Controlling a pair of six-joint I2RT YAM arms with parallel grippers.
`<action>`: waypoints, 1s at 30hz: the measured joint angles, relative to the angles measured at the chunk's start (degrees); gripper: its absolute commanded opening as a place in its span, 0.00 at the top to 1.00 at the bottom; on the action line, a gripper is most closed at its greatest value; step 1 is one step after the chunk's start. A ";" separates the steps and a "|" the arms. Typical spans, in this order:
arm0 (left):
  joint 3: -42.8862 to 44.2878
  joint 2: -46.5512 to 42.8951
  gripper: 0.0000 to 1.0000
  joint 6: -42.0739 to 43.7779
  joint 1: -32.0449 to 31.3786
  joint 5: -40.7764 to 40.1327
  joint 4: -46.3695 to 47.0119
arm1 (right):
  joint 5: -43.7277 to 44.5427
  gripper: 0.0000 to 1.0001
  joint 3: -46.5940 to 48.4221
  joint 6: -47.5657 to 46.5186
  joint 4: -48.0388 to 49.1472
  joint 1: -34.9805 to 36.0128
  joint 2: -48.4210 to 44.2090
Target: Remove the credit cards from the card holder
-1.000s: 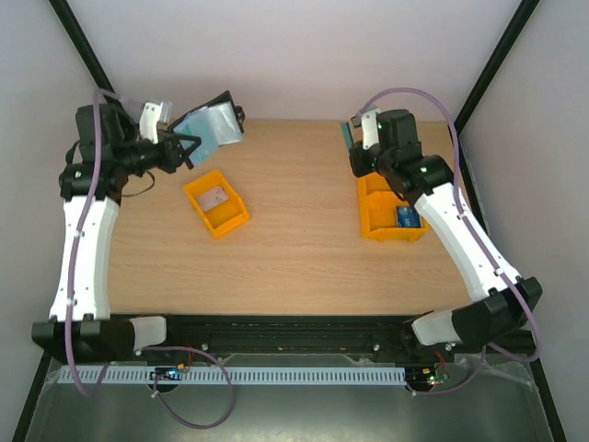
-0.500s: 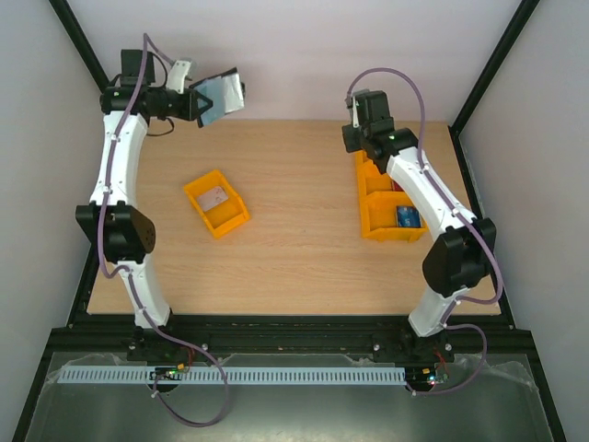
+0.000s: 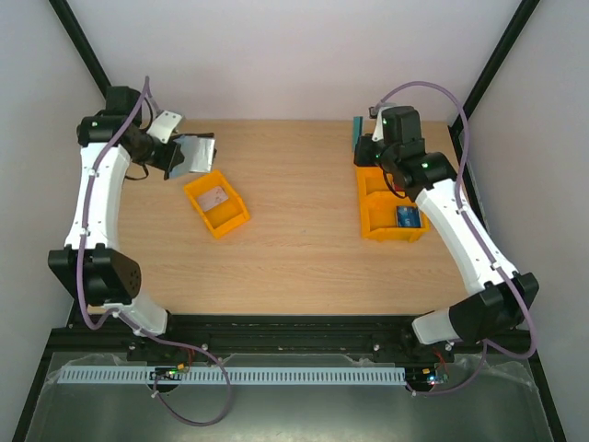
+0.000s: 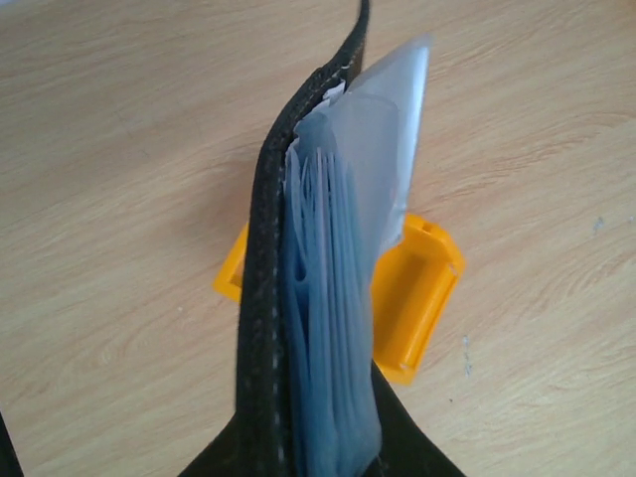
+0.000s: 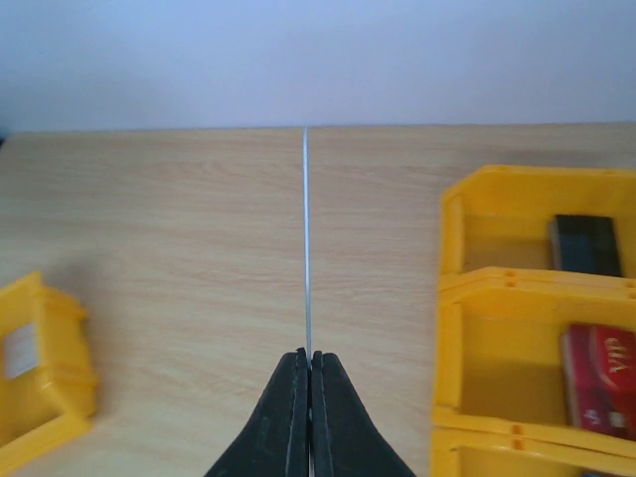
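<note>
The card holder point(image 3: 198, 155), black outside with blue-grey sleeves inside, hangs over the table's far left, and my left gripper point(image 3: 177, 155) is shut on it. In the left wrist view the card holder point(image 4: 316, 298) runs edge-on up from my left gripper point(image 4: 318, 459), its sleeves fanned a little, above a small orange bin point(image 4: 422, 288). My right gripper point(image 3: 363, 147) is shut on a teal credit card point(image 3: 355, 136) at the far right. The right wrist view has that credit card point(image 5: 306, 238) as a thin upright line rising from my right gripper point(image 5: 310, 360).
The small orange bin point(image 3: 216, 203) holds a pale plate point(image 3: 213, 195) at left centre. Joined orange trays point(image 3: 372, 198) stand on the right; they hold a black block point(image 5: 586, 244) and a red block point(image 5: 601, 378). Black frame posts flank the table.
My left arm swung the card holder up toward the back wall, then brought it down and left, high above the table, behind the small orange bin. The right arm shifted slightly, still gripping the card.
</note>
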 measured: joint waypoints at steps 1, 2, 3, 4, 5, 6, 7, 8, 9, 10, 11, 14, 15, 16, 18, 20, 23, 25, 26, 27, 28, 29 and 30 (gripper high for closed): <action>-1.03 -1.07 0.98 -0.50 -0.59 -0.66 0.07 | -1.44 0.98 0.68 0.00 -0.90 0.00 -0.13; -1.46 -1.64 0.98 -1.05 -1.22 -1.07 0.11 | -2.86 0.98 1.46 -0.09 -1.79 0.00 -0.15; -1.60 -1.97 0.98 -1.49 -2.19 -1.64 0.22 | -4.20 0.98 2.10 -0.13 -2.34 -0.02 -0.15; -1.60 -2.05 0.98 -1.73 -3.21 -2.16 0.52 | -5.38 0.99 2.62 -0.13 -2.73 -0.02 -0.17; -1.60 -2.03 0.98 -1.81 -4.44 -2.69 0.94 | -6.32 0.98 2.91 -0.07 -2.86 -0.02 -0.22; -1.68 -2.01 0.98 -1.84 -5.77 -3.15 1.40 | -6.97 0.98 3.17 0.07 -2.97 -0.02 -0.22; -1.70 -1.92 0.98 -1.84 -7.06 -3.28 1.75 | -7.39 0.98 3.30 0.24 -2.97 -0.02 -0.11; -1.66 -1.81 0.98 -1.84 -7.87 -3.06 1.99 | -7.50 0.99 3.39 0.37 -2.97 -0.04 0.04; -1.42 -1.60 0.98 -1.88 -8.72 -2.58 2.16 | -7.39 0.98 3.50 0.50 -2.97 -0.04 0.31; -0.83 -1.07 0.98 -1.86 -9.46 -1.66 2.25 | -6.95 0.98 3.56 0.68 -2.97 -0.02 0.70; -0.15 -0.55 0.98 -1.75 -9.73 -0.57 2.32 | -6.45 0.98 3.69 0.76 -3.02 -0.02 1.11; 0.76 0.98 0.98 0.42 -8.44 3.26 2.89 | -4.44 0.98 5.22 1.33 -3.06 -0.09 3.37; 0.61 1.38 0.98 1.64 -7.30 4.90 2.84 | -4.02 0.98 5.51 1.66 -2.75 -0.11 4.02; 0.17 1.53 0.98 2.34 -6.21 6.14 3.19 | -3.91 0.98 5.53 2.10 -2.47 -0.13 4.50; -1.84 1.55 0.98 3.45 -3.28 8.66 4.72 | -4.20 0.98 5.60 2.64 -2.03 -0.13 5.51; -4.68 1.55 0.98 3.76 -0.83 10.91 7.13 | -4.26 0.98 6.69 2.78 -2.10 -0.13 7.04; -9.94 1.57 0.98 2.01 1.62 12.61 12.57 | -3.67 0.98 10.69 0.39 -3.23 -0.13 10.01; -13.22 1.77 0.98 -0.33 1.92 13.62 16.28 | -2.58 0.98 13.09 -2.38 -3.89 -0.13 11.08; -14.45 2.08 0.98 -1.70 1.92 14.21 17.92 | -2.03 0.98 13.94 -3.65 -4.28 -0.13 11.28; -15.17 2.36 0.98 -2.75 2.01 14.71 19.06 | -1.53 0.98 14.73 -4.79 -4.63 -0.13 11.41; -15.65 2.69 0.98 -3.85 2.03 15.17 20.09 | -1.07 0.98 15.45 -5.88 -4.85 -0.13 11.50; -15.85 2.93 0.98 -4.90 2.03 15.65 20.96 | -0.44 0.98 16.24 -7.06 -5.11 -0.13 11.58; -15.85 3.08 0.98 -5.66 2.03 16.11 21.66 | 0.26 0.98 16.79 -8.00 -5.27 -0.13 11.69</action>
